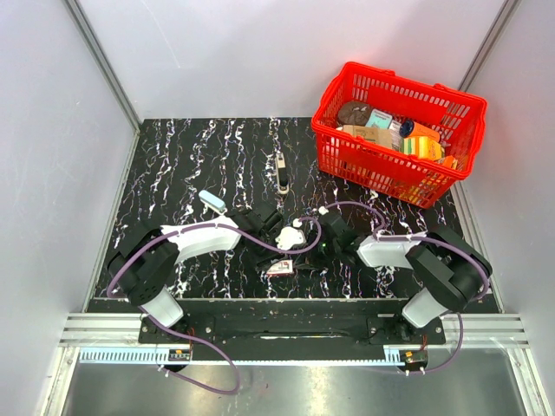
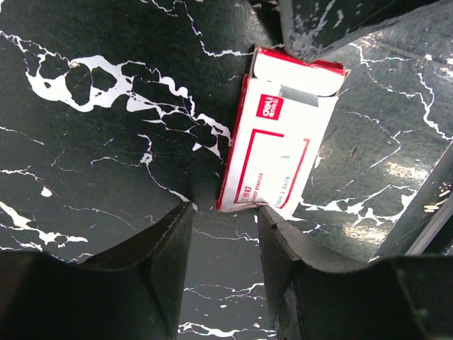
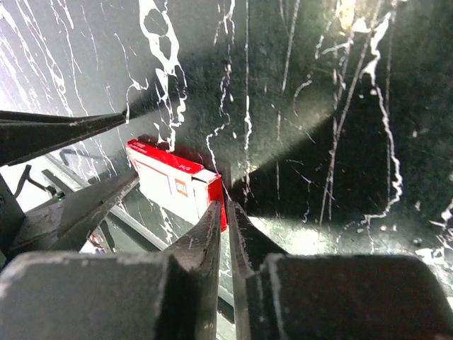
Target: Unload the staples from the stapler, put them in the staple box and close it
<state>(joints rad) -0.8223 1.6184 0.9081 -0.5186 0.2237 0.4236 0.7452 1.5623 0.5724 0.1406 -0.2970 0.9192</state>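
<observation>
The light-blue stapler [image 1: 212,201] lies on the black marbled table beside my left arm, away from both grippers, and shows in neither wrist view. A red-and-white staple box [image 1: 279,268] lies between the grippers. In the left wrist view the box [image 2: 272,142] has its far end open with grey staples showing. My left gripper [image 2: 226,219] is open and empty, its tips just short of the box's near end. My right gripper [image 3: 228,205] is shut, its tips at the box's [image 3: 170,180] open end. I cannot tell if anything thin sits between them.
A red basket [image 1: 347,74] full of groceries stands at the back right. A slim black-and-silver object [image 1: 282,172] lies mid-table behind the grippers. Grey walls close in the left and right sides; the table's front edge runs just in front of the box.
</observation>
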